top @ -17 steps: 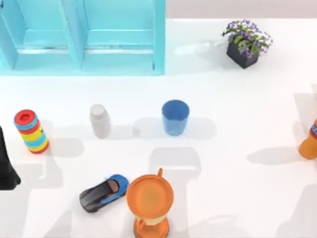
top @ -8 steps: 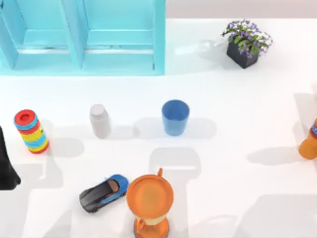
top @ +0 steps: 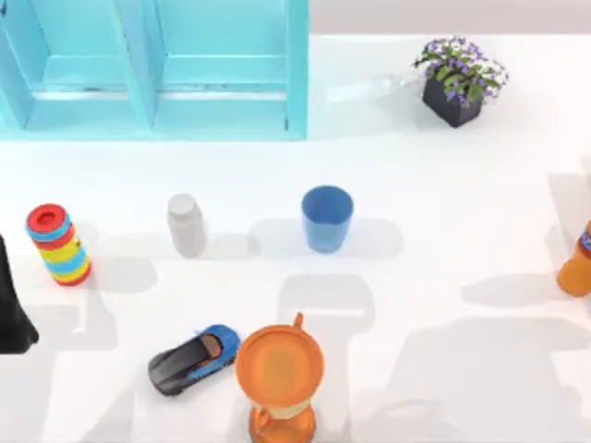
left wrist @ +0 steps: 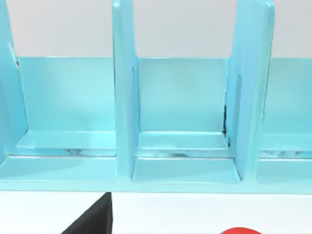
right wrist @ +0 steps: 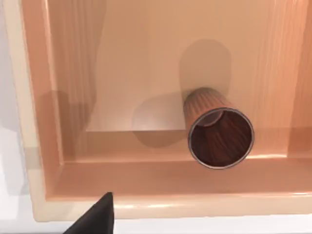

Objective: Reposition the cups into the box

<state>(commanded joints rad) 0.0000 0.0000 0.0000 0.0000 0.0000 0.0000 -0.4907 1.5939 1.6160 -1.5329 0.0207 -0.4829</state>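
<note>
near: orange wide-rimmed vessel (top: pixel 280 369) at front edge | mid: bright blue tapered cup (top: pixel 327 218) upright on white table (top: pixel 443 194), untouched | reddish-brown cup (right wrist: pixel 219 129) upright inside tan wooden box (right wrist: pixel 44 161) | far: turquoise shelf (top: pixel 152 69) | both pincers: cannot tell

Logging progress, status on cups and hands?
Brown cup upright inside wooden box. Blue cup standing on table, mid-table, untouched. Left arm parked at the table's left edge. Nothing crowding the blue cup.
</note>
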